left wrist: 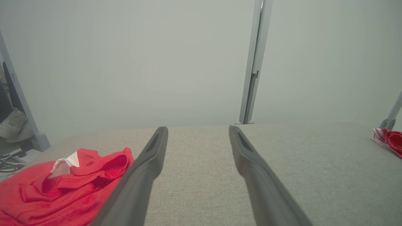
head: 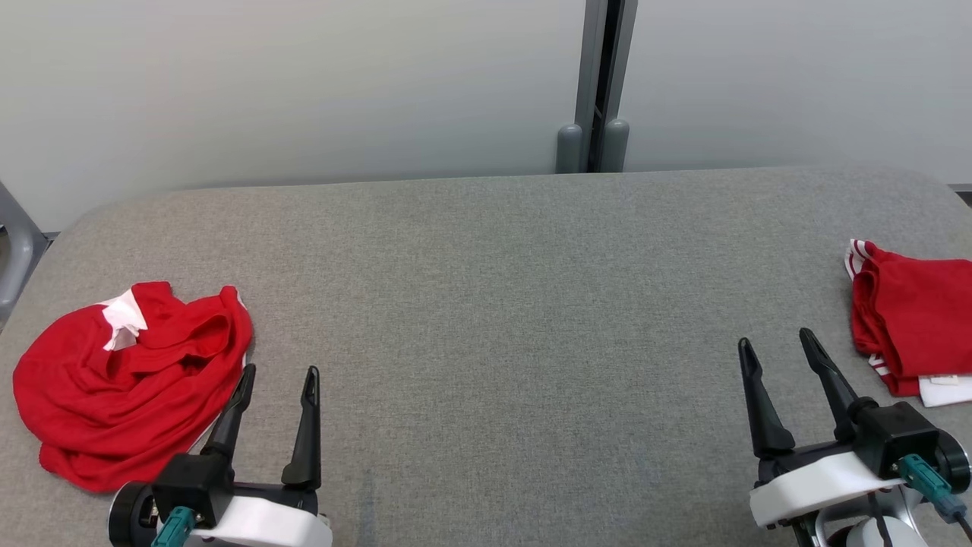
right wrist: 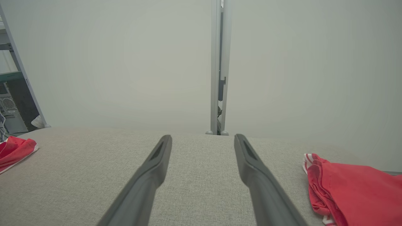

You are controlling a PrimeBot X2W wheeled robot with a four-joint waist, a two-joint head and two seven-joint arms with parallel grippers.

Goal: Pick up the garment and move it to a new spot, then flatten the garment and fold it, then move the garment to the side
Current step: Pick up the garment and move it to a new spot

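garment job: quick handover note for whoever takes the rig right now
Left gripper: open, empty, just right of the crumpled red garment.
Right gripper: open, empty, left of the folded red garment.
Things: the crumpled one lies at the left end of the grey table, the folded one at the right edge.
Done: the right-hand piece looks folded and set aside.
Left: pick up the crumpled one, move it, flatten it, fold it, put it aside.

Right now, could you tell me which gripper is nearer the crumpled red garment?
Left. The left gripper sits beside the crumpled red garment; the right gripper is far rightward.
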